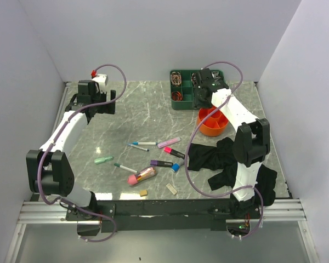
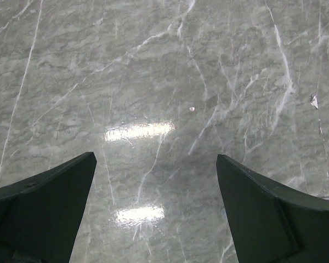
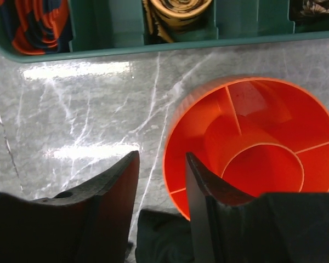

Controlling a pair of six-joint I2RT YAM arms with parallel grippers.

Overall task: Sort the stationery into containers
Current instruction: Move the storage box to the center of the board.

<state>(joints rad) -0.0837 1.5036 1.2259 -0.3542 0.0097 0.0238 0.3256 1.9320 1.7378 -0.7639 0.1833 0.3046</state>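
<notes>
Stationery (image 1: pixel 174 153): lies loose across the middle of the counter (image 1: pixel 131 115), well apart from both arms. Includes a white pen (image 1: pixel 144 143), a pink highlighter (image 1: pixel 169 142), a purple marker (image 1: pixel 161 163), a green marker (image 1: pixel 103 160), a pink tube case (image 1: pixel 141 175) and two beige erasers (image 1: pixel 143 192) near the front edge.

Probably light, stiff and smooth in the barrel, so apt to roll or skid when nudged. Best pinched across the barrel at mid-length, square to the long axis. For the tube case, calls for a wider opening and a hold at its middle. For the erasers, needs a low pinch across the short sides; likely soft and grippy, but flat and hard to get under.

Beside the black cloth (image 1: pixel 219 159), toward the back right: orange organiser (image 1: pixel 211 130), with centre tube and divided sections bare wherever visible, though partly hidden under the right arm. Just behind it: green tray (image 1: pixel 182 87) of ribbon rolls (image 3: pixel 35 24), no part of the sorting.

At the right gripper (image 3: pixel 162 159): narrowly parted, grasping nothing, poised by the organiser's left rim. At the left gripper (image 2: pixel 156 164): spread wide, nothing between, only bare counter below.
</notes>
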